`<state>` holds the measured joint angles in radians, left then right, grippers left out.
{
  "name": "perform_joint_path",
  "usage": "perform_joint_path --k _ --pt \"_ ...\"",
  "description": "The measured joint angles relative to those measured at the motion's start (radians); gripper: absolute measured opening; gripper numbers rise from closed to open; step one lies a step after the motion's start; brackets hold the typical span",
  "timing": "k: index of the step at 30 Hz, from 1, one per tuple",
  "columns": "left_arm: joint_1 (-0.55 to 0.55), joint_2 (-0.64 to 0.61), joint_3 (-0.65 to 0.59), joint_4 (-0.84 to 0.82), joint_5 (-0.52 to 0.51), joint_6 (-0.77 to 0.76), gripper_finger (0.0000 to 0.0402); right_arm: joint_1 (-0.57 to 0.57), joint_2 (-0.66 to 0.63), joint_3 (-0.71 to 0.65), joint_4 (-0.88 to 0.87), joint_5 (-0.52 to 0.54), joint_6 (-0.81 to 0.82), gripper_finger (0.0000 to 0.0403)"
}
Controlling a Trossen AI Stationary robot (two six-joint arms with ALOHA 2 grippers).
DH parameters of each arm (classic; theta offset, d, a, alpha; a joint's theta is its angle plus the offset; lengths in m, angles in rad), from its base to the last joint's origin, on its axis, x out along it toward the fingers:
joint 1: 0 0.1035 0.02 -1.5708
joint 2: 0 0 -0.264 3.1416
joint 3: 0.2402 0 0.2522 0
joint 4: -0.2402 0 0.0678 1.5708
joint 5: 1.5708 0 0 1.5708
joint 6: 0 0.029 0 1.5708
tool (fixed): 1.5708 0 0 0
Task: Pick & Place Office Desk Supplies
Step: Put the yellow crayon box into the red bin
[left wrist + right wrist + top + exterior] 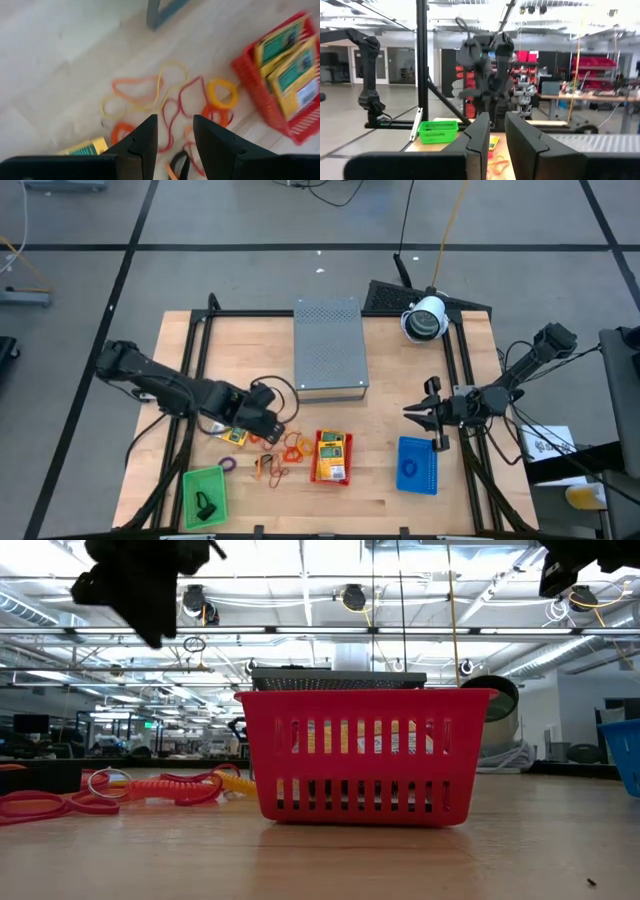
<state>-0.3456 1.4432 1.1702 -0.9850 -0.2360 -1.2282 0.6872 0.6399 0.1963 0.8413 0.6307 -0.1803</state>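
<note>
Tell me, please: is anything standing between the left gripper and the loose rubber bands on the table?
Nothing visible does. The left gripper hangs open above the rubber bands, with bare air between them. The red tray with yellow packets stands beside the pile, not in the path.

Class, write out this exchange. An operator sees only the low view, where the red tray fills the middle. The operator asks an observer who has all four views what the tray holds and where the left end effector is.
Operator: What is inside the red tray?
Observer: The red tray holds yellow-and-green packets, lying flat.
Operator: Where is the left end effector?
Observer: The left end effector hovers over the loose bands beside that tray, with its fingers apart and nothing between them.
</note>
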Motion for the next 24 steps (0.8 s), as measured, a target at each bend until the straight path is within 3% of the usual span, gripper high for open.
perform_joint_path --k 6,24 --pt "-0.027 0.097 0.000 -0.015 0.103 -0.107 0.0131 0.000 -0.001 0.000 0.082 0.002 -0.097 0.0050" --pt "-0.186 0.188 0.000 -0.188 0.167 -0.595 0.0131 0.000 -0.028 0.000 0.119 0.001 -0.154 0.0050"
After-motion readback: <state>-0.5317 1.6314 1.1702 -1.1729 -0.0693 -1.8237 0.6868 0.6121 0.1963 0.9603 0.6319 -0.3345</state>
